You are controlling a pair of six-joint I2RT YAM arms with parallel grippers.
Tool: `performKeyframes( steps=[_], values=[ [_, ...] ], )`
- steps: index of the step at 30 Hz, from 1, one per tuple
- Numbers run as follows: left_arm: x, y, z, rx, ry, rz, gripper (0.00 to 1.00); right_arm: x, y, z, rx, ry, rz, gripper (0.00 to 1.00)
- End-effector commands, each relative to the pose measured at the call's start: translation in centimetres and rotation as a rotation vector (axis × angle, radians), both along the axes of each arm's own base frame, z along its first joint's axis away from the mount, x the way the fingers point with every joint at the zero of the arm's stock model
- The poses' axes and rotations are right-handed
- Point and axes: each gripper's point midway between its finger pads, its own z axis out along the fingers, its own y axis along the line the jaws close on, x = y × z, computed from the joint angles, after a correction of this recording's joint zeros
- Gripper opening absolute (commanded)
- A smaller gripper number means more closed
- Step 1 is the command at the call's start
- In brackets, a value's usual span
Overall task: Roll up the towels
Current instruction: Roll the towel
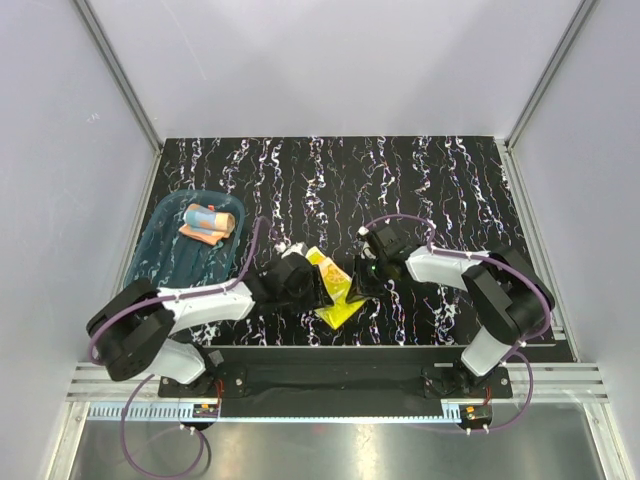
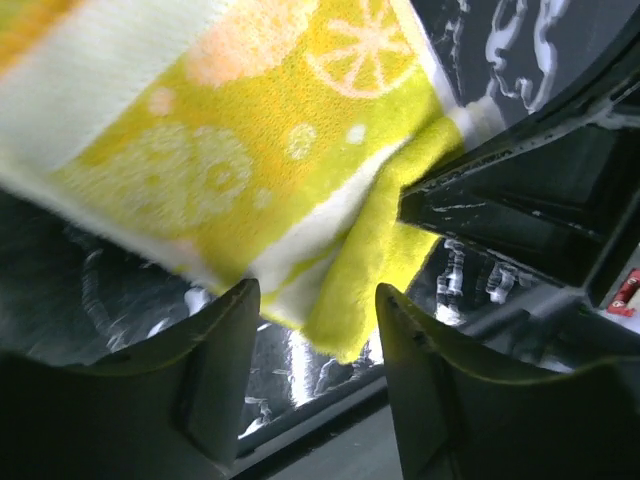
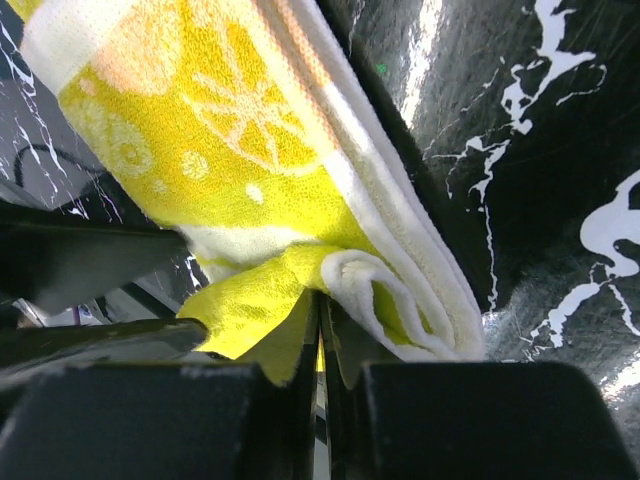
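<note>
My right fingers (image 3: 285, 400) are pinched shut on a folded edge of the yellow towel (image 3: 250, 150), with the tabletop (image 3: 560, 150) beneath. My left fingers (image 2: 215, 370) stand apart, gripping nothing, with that towel just past their tips. Farther off to their left, the pink towel (image 1: 208, 222) lies in the tray (image 1: 165, 255).

The table (image 1: 450, 180) has a glossy black top streaked with white and pale violet marble veins, and it is closed in by pale walls on the far, left and right sides. A translucent teal-blue plastic tray (image 1: 150, 235) sits on its left part, with its long side running roughly from near to far close to the left edge. Well apart from the tray, near the middle of the near edge, lies the yellow towel (image 1: 335, 290), printed with lemon slices and cream bands and folded into several layers, with one end curled up on itself.
</note>
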Motion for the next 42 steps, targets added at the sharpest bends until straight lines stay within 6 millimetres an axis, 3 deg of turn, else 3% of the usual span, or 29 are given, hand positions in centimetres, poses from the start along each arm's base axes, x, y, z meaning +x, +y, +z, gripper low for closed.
performKeyframes(
  steps=[1, 2, 4, 5, 7, 8, 11, 14, 20, 25, 33, 42],
  values=[
    [1.7, 5.5, 0.9, 0.382, -0.189, 0.097, 0.57, 1.0, -0.5, -1.0, -0.052, -0.039, -0.010, 0.08],
    [1.1, 5.0, 2.5, 0.427, -0.229, 0.063, 0.58, 1.0, -0.4, -1.0, -0.048, -0.038, -0.011, 0.08],
    [1.8, 5.2, 4.5, 0.515, -0.346, 0.069, 0.58, 1.0, -0.4, -1.0, -0.044, -0.035, -0.007, 0.08],
    [1.0, 4.6, 5.1, 0.539, -0.383, 0.021, 0.58, 0.9, -0.4, -1.1, -0.048, -0.032, -0.001, 0.08],
    [1.3, 3.0, 7.0, 0.553, -0.482, -0.051, 0.58, 0.8, -0.5, -1.2, -0.055, -0.030, 0.005, 0.08],
    [0.9, 1.3, 7.5, 0.518, -0.523, -0.097, 0.58, 1.0, -0.5, -1.0, -0.056, -0.038, 0.011, 0.08],
    [0.0, -2.0, 7.8, 0.461, -0.600, -0.255, 0.57, 1.3, -0.4, -0.6, -0.065, -0.051, 0.031, 0.08],
    [-0.7, -4.0, 7.1, 0.406, -0.641, -0.347, 0.57, 1.6, -0.5, -0.3, -0.082, -0.066, 0.039, 0.07],
    [-1.0, -5.0, 4.1, 0.379, -0.658, -0.410, 0.57, 2.3, -0.1, 0.0, -0.087, -0.070, 0.066, 0.06],
    [-1.2, -5.7, 2.7, 0.359, -0.648, -0.432, 0.57, 2.7, 0.2, -0.2, -0.100, -0.064, 0.081, 0.04],
    [0.0, -3.8, 0.0, 0.524, -0.633, -0.415, 0.58, 3.2, 0.2, -0.8, -0.107, -0.048, 0.097, 0.04],
    [-0.5, -1.2, -2.4, 0.591, -0.589, -0.386, 0.59, 4.5, -0.5, -0.9, -0.107, -0.037, 0.085, 0.03]
  ],
)
